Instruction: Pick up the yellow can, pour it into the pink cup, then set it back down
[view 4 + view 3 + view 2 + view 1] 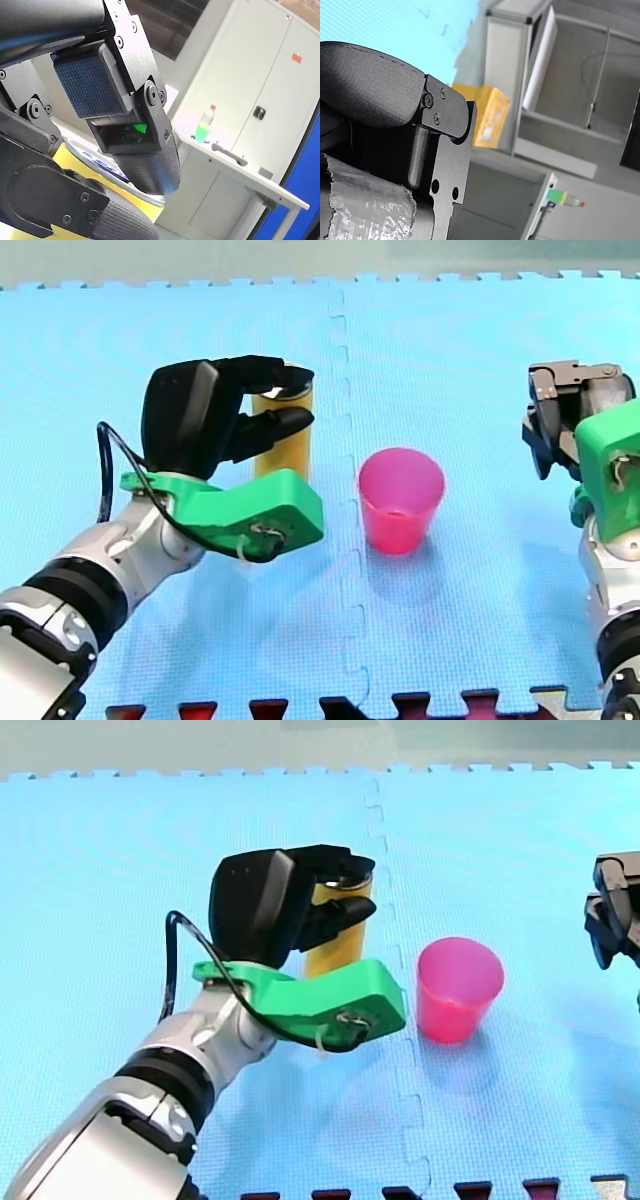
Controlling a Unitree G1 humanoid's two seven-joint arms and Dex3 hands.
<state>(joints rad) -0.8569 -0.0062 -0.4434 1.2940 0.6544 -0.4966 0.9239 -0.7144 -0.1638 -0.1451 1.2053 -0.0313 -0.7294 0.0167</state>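
Observation:
The yellow can (338, 945) is held upright above the blue mat, left of centre. My left hand (362, 888) comes in from the lower left and is curled around the can's upper part, one finger over the rim and another across the front. In the second wrist view the black fingers (145, 165) of that hand press at the can's (127, 197) silver top and yellow side. The pink cup (458, 988) stands upright and open-topped just right of the can, apart from it. My right hand (558, 420) hovers at the far right, holding nothing.
Blue foam mat (200, 840) covers the work surface, with a jigsaw seam (400, 1050) running between can and cup. A green bracket (340, 995) on my left wrist juts out in front of the can's base, close to the cup. The mat's front edge (400, 1190) is near.

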